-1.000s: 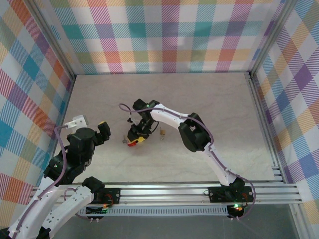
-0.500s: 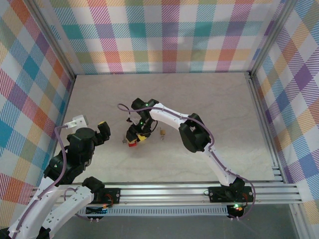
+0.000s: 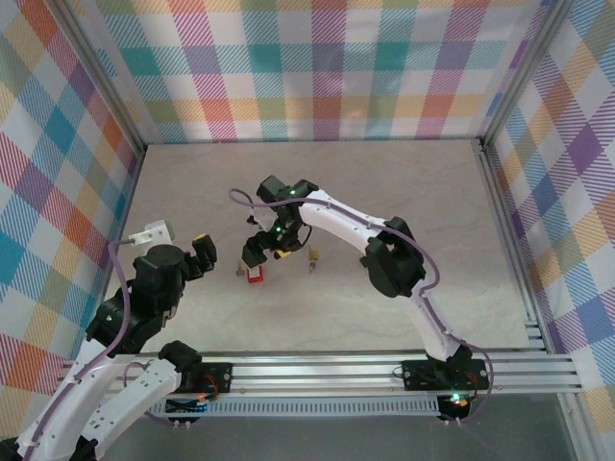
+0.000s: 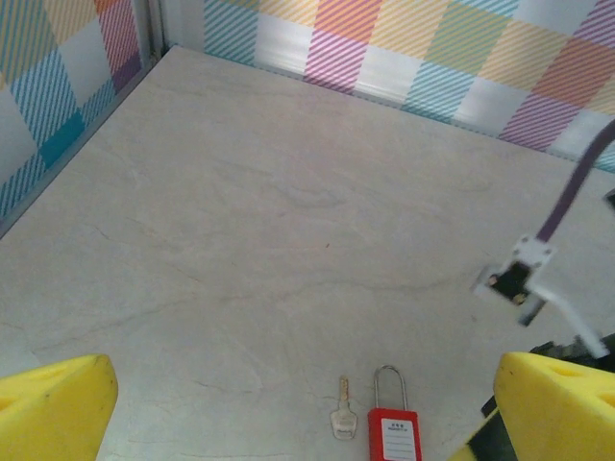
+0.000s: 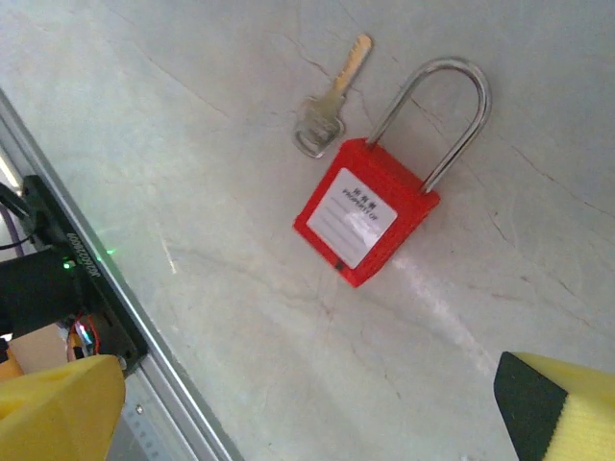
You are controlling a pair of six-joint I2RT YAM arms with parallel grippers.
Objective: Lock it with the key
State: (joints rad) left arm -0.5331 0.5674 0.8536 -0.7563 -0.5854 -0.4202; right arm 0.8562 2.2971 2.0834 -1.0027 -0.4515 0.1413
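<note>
Jaws of the right gripper (image 3: 267, 254) spread wide, gripping nothing, touching nothing, just above the red padlock (image 5: 365, 226). Left gripper (image 3: 202, 252) likewise wide apart and empty, at the near left of the table (image 3: 413, 192). Padlock flat on the table, left of centre, white label up; key (image 5: 332, 101) just beside its silver shackle, not inserted. A second ago: right gripper narrower and low over the padlock; now wider and lifted clear.

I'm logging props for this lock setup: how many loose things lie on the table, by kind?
Red padlock: 1
Key: 1
Small tan item, too small to identify: 1
Dark item, mostly hidden under the right arm: 1
Total: at least 4
</note>
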